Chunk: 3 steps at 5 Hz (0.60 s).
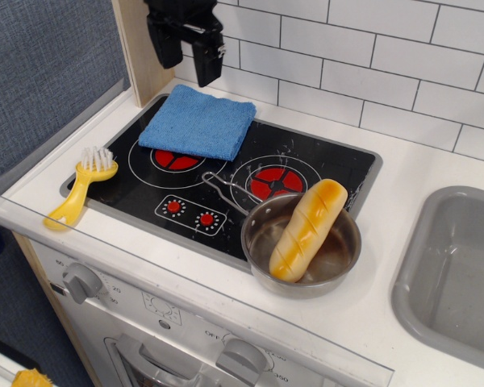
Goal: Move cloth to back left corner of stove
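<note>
The blue cloth (198,122) lies flat on the back left part of the black stove (323,161), covering the top of the left burner (176,159). My gripper (185,58) hangs above and behind the cloth, near the wooden post. Its two black fingers are spread apart and hold nothing. There is a clear gap between the fingertips and the cloth.
A steel pot (339,258) holding a bread loaf (308,227) sits at the stove's front right. A yellow brush (79,189) lies at the stove's left edge. A grey sink (460,274) is at the right. A tiled wall (371,64) is behind.
</note>
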{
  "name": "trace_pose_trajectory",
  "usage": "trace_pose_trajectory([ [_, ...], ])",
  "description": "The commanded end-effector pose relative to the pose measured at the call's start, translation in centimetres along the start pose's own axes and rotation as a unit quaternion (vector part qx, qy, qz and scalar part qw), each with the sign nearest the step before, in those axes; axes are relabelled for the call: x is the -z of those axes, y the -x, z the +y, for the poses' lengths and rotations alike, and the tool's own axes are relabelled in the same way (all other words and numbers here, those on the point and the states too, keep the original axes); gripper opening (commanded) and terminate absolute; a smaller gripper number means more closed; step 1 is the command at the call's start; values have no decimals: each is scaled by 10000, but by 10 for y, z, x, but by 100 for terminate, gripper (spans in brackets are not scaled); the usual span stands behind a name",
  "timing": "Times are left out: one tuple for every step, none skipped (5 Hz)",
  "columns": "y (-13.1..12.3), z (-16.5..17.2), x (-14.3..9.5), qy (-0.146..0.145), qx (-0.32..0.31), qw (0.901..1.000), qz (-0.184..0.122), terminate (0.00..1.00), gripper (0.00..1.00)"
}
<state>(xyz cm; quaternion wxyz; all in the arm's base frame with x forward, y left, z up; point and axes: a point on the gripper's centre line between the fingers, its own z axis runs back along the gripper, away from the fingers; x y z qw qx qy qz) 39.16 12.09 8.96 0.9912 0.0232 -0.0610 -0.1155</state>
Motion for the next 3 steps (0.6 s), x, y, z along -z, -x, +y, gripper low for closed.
trace_pose_trajectory([
  [-5, -3, -23, -166, -356, 9992, -85, 0, 100],
  [-5, -3, -23, -166, -356, 9992, -85, 0, 100],
  [-5, -3, -23, -166, -356, 9992, -85, 100, 100],
])
